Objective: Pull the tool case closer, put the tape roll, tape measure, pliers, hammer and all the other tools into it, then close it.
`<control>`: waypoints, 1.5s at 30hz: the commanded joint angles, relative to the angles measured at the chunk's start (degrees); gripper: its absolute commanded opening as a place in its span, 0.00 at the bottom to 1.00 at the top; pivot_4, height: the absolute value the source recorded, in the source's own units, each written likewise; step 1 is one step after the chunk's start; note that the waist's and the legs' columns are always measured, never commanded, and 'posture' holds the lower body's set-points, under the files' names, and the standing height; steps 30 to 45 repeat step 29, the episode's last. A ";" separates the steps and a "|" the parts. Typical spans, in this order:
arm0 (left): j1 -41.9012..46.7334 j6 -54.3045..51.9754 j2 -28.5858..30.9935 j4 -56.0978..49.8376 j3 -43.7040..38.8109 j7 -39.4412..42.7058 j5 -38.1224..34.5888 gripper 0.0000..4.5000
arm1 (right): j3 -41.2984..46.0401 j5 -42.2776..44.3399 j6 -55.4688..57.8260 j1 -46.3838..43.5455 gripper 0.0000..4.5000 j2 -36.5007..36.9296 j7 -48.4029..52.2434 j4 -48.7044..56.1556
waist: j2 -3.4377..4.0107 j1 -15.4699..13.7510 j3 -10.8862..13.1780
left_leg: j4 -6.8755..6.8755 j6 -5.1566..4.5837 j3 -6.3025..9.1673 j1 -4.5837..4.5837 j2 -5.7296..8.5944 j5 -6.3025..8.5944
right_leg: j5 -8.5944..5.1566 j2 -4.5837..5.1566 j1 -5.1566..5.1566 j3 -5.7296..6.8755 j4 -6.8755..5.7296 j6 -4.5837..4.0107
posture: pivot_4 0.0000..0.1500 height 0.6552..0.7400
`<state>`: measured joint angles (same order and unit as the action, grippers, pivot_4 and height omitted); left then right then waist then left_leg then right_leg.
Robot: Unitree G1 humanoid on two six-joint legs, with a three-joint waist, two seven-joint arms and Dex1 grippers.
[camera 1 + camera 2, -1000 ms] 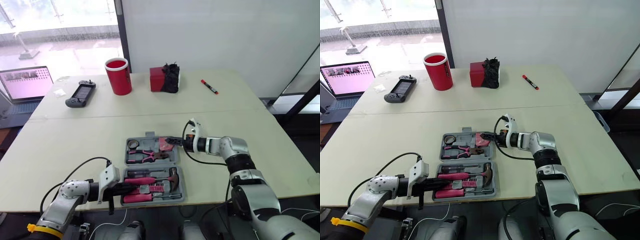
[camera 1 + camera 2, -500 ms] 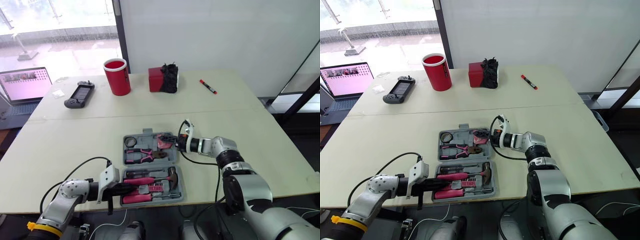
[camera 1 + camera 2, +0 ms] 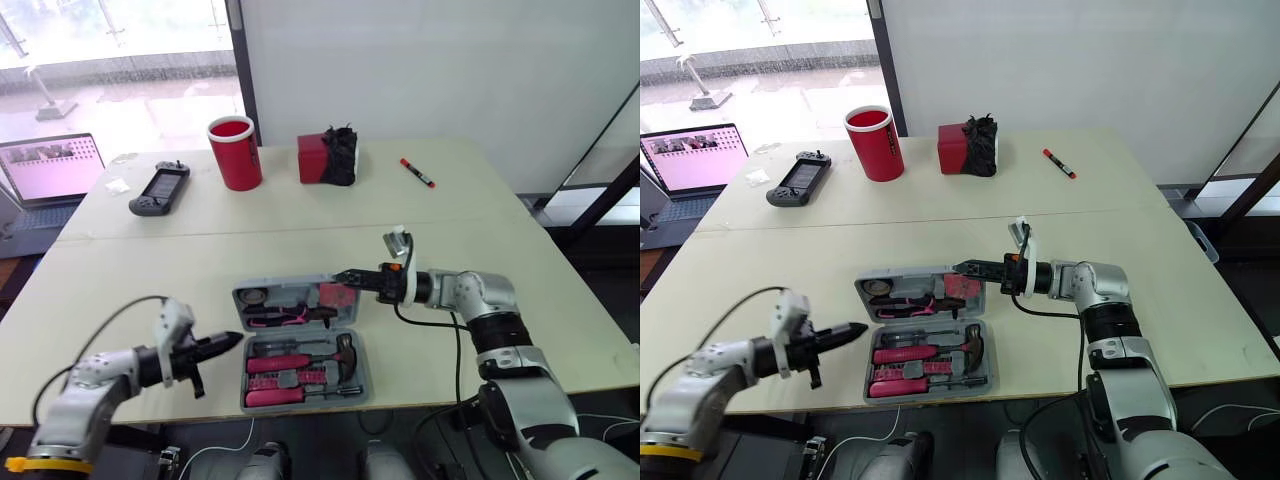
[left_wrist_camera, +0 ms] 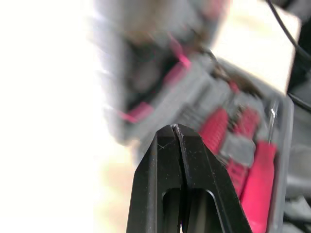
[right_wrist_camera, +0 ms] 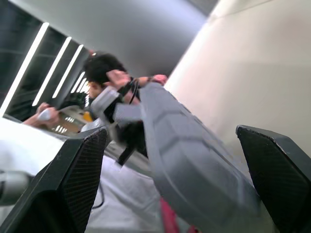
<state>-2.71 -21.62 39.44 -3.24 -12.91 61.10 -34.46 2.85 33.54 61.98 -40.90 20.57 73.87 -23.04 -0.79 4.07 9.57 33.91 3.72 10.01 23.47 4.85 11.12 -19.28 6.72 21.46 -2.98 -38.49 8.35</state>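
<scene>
1. The grey plastic tool case (image 3: 290,287) is seen from the head views lying open at the near middle of the pale table (image 3: 150,270). Its far half appears to be tipped up off the surface. A pink-handled hammer (image 3: 345,352) and pink-handled pliers (image 3: 285,318) are seated in its moulded slots.
2. The right gripper (image 3: 347,274) is brought in from the right to the far right corner of the lid. The left gripper (image 3: 228,342) is held just left of the near half, apart from it.
3. The shell is judged stiff, hinged across the middle and weighted by its load, and it is likely to slide on the smooth top. The lid is best taken at its far rim while the near half is steadied. Tools could be shaken from their slots by a fast swing.
4. A red plastic cup (image 3: 235,155), a red box (image 3: 315,158), a red marker pen (image 3: 418,173), a black handheld controller (image 3: 160,187) and an open laptop (image 3: 55,165) are set well apart on the far side. Nothing is found in the lid's path.
5. In the left wrist view, the black fingers (image 4: 160,165) are pressed together with nothing between them. The blurred case is seen beyond.
6. In the right wrist view, the fingers (image 5: 82,170) are spread wide and the lid's ribbed outer face runs between them, meeting the right-hand one. A person (image 5: 104,68) is seen beyond.
</scene>
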 commanded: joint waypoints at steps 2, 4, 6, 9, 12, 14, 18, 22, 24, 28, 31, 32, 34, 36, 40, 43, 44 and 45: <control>-3.55 -0.73 4.64 2.49 -7.81 2.53 -1.73 0.00 | -0.92 6.68 4.97 3.50 0.99 2.79 2.11 12.41 | 0.01 -0.16 0.01 | -0.03 0.00 -0.02 0.00 0.00 0.01 | 0.00 0.00 -0.01 0.01 0.07 0.00 | 1.00 1.00; -5.57 1.96 5.88 2.30 -8.71 3.50 0.18 0.00 | -2.48 8.67 6.33 7.24 0.99 5.18 2.77 19.10 | 0.02 -0.46 0.01 | -0.04 0.00 -0.06 0.00 0.02 0.02 | 0.00 0.04 -0.01 0.01 0.16 0.00 | 1.00 1.00; -7.32 4.53 6.58 1.57 -9.14 4.12 1.83 0.00 | -3.69 9.50 5.87 11.40 0.99 7.83 2.74 24.84 | 0.01 -1.16 0.02 | -0.03 -0.05 -0.07 0.00 0.02 0.06 | 0.00 0.08 -0.01 0.05 0.34 0.00 | 1.00 1.00; -8.21 5.90 7.55 1.12 -8.47 2.49 5.05 0.00 | -0.28 12.13 4.28 15.91 0.99 8.56 -0.68 31.68 | -0.01 -1.85 0.03 | -0.03 -0.06 -0.10 0.01 0.02 0.15 | 0.00 0.11 -0.02 0.04 0.42 0.00 | 1.00 1.00; -8.79 2.72 8.49 -0.89 -8.49 2.34 4.22 0.00 | 3.91 12.94 1.09 20.13 0.99 10.08 -4.39 37.20 | -0.01 -2.22 0.04 | -0.03 -0.06 -0.11 0.09 0.01 0.16 | -0.01 0.12 -0.01 0.04 0.44 -0.01 | 1.00 1.00; -9.29 3.58 8.57 -2.54 -8.81 1.93 4.99 0.00 | 4.24 10.02 -4.59 23.47 0.99 13.01 -4.67 41.14 | -0.02 -2.62 0.04 | -0.03 -0.09 -0.13 0.11 0.02 0.18 | -0.01 0.14 -0.01 0.04 0.53 -0.01 | 1.00 1.00; -9.74 8.02 7.95 -5.31 -9.92 0.47 7.50 0.00 | 7.20 1.85 -18.56 29.64 0.99 18.87 -6.82 43.84 | -0.04 -3.28 0.05 | -0.04 -0.10 -0.20 0.11 -0.03 0.27 | -0.01 0.12 -0.01 0.04 0.58 0.00 | 1.00 1.00; -9.56 11.59 9.37 -1.45 -9.91 0.77 10.60 0.00 | 11.93 -5.33 -35.63 37.35 0.99 23.83 -4.20 38.39 | -0.07 -3.49 0.06 | -0.02 -0.10 -0.26 0.14 -0.02 0.28 | -0.01 0.13 -0.12 0.04 0.64 0.00 | 1.00 1.00; -8.56 14.98 10.16 1.90 -9.13 0.57 13.49 0.00 | 12.61 -7.82 -41.30 39.69 0.99 25.75 -3.10 35.26 | -0.09 -3.37 0.07 | -0.02 -0.11 -0.26 0.13 -0.02 0.28 | -0.01 0.11 -0.15 0.04 0.66 0.00 | 1.00 1.00; -6.86 13.77 12.63 4.25 -7.65 2.71 14.09 0.00 | 12.34 -10.82 -48.46 40.10 0.99 27.45 -2.69 29.47 | -0.08 -3.04 0.08 | -0.01 -0.11 -0.29 0.12 -0.11 0.27 | -0.01 0.06 -0.14 0.04 0.65 -0.01 | 1.00 1.00; -6.67 12.23 13.25 4.25 -7.37 3.54 13.53 0.00 | 12.17 -11.12 -49.35 39.89 0.99 27.61 -2.70 28.55 | -0.08 -3.04 0.08 | -0.01 -0.11 -0.30 0.12 -0.11 0.27 | -0.01 0.06 -0.14 0.03 0.65 -0.01 | 1.00 1.00; -6.67 12.23 13.25 4.25 -7.37 3.54 13.53 0.00 | 12.17 -11.12 -49.35 39.89 0.99 27.61 -2.70 28.55 | -0.08 -3.04 0.08 | -0.01 -0.11 -0.30 0.12 -0.11 0.27 | -0.01 0.06 -0.14 0.03 0.65 -0.01 | 1.00 1.00; -6.67 12.23 13.25 4.25 -7.37 3.54 13.53 0.00 | 12.17 -11.12 -49.35 39.89 0.99 27.61 -2.70 28.55 | -0.08 -3.04 0.08 | -0.01 -0.11 -0.30 0.12 -0.11 0.27 | -0.01 0.06 -0.14 0.03 0.65 -0.01 | 1.00 1.00; -6.67 12.23 13.25 4.25 -7.37 3.54 13.53 0.00 | 12.17 -11.12 -49.35 39.89 0.99 27.61 -2.70 28.55 | -0.08 -3.04 0.08 | -0.01 -0.11 -0.30 0.12 -0.11 0.27 | -0.01 0.06 -0.14 0.03 0.65 -0.01 | 1.00 1.00; -6.67 12.23 13.25 4.25 -7.37 3.54 13.53 0.00 | 12.17 -11.12 -49.35 39.89 0.99 27.61 -2.70 28.55 | -0.08 -3.04 0.08 | -0.01 -0.11 -0.30 0.12 -0.11 0.27 | -0.01 0.06 -0.14 0.03 0.65 -0.01 | 1.00 1.00; -6.67 12.23 13.25 4.25 -7.37 3.54 13.53 0.00 | 12.17 -11.12 -49.35 39.89 0.99 27.61 -2.70 28.55 | -0.08 -3.04 0.08 | -0.01 -0.11 -0.30 0.12 -0.11 0.27 | -0.01 0.06 -0.14 0.03 0.65 -0.01 | 1.00 1.00; -6.67 12.23 13.25 4.25 -7.37 3.54 13.53 0.00 | 12.17 -11.12 -49.35 39.89 0.99 27.61 -2.70 28.55 | -0.08 -3.04 0.08 | -0.01 -0.11 -0.30 0.12 -0.11 0.27 | -0.01 0.06 -0.14 0.03 0.65 -0.01 | 1.00 1.00; -6.67 12.23 13.25 4.25 -7.37 3.54 13.53 0.00 | 12.17 -11.12 -49.35 39.89 0.99 27.61 -2.70 28.55 | -0.08 -3.04 0.08 | -0.01 -0.11 -0.30 0.12 -0.11 0.27 | -0.01 0.06 -0.14 0.03 0.65 -0.01 | 1.00 1.00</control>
